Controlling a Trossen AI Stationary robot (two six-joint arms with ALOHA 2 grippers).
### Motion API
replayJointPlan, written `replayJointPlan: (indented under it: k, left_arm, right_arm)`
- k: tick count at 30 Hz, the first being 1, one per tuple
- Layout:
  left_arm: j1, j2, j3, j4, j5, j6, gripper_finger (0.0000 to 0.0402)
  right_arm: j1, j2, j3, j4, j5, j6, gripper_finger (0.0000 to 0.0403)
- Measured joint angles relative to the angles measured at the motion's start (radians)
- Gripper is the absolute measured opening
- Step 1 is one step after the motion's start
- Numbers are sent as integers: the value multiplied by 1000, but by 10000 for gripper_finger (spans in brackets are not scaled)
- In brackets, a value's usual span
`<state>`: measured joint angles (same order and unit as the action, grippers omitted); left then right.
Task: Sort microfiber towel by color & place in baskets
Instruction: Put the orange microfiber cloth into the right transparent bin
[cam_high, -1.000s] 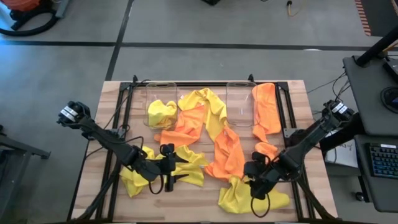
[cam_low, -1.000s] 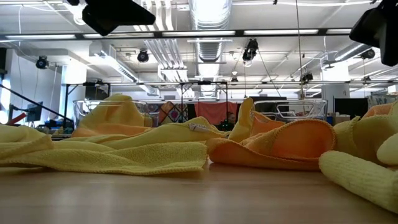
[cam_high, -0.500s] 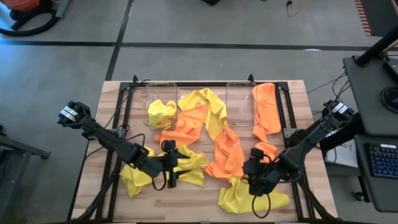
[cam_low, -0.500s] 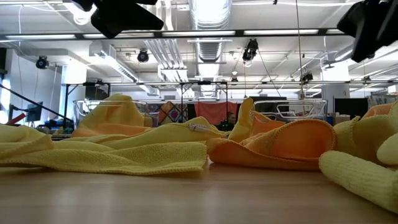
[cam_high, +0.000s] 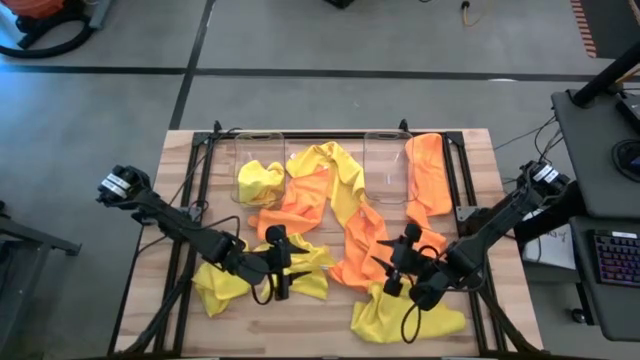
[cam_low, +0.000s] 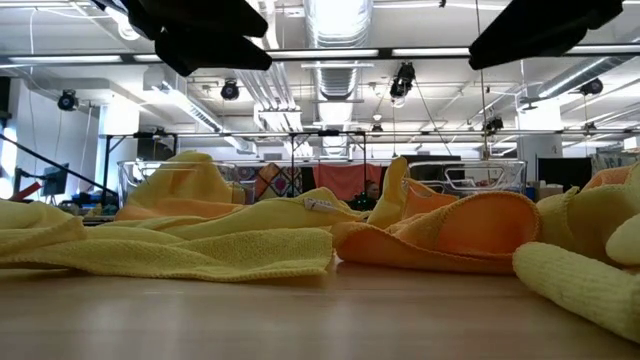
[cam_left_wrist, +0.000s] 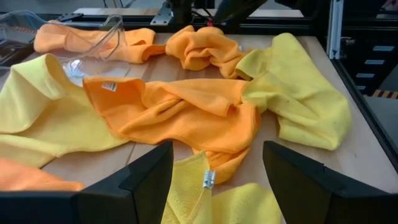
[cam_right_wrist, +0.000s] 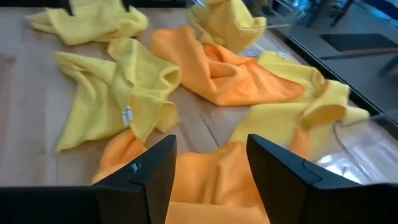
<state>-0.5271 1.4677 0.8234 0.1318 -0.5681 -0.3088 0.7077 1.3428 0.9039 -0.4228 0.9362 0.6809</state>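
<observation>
While both hover over scattered towels (cam_high: 365, 240), left pincer (cam_high: 278, 262) and right pincer (cam_high: 392, 262) are partly open, empty.

- The yellow towels (cam_high: 300, 268) are soft cloth with a fine, nubbly matt pile; a small sewn label shows on one.
- The orange towels (cam_high: 365, 245) are the same matt, fuzzy cloth, lying in loose folds.
- The baskets (cam_high: 258, 168) are clear, glossy plastic with smooth walls.
- The surface (cam_high: 310, 325) is pale wood, smooth, with visible plank grain.
- Left end effector (cam_left_wrist: 211, 180) and right end effector (cam_right_wrist: 208, 163): fingers of dark, smooth, matt plastic.
</observation>
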Motion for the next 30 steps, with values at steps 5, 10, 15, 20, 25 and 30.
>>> replayJointPlan:
  k: [5, 10, 15, 20, 25, 30]
  left_arm:
    - [10, 1, 0, 0, 0, 6, 232]
    - [31, 0, 0, 0, 0, 28, 232]
    - [40, 0, 0, -1, 0, 39, 232]
    - [40, 0, 0, -3, 0, 39, 232]
    - [40, 0, 0, -5, 0, 44, 232]
    - [40, 0, 0, -7, 0, 46, 232]
  right_arm:
    - [4, 2, -4, 22, -27, 10, 192]
    - [3, 13, -22, 35, -28, 17, 192]
    - [3, 15, -37, 58, -22, 16, 192]
    - [3, 16, -41, 66, -20, 16, 192]
    - [2, 20, -41, 66, -19, 10, 192]
    - [0, 20, -41, 66, -18, 11, 192]
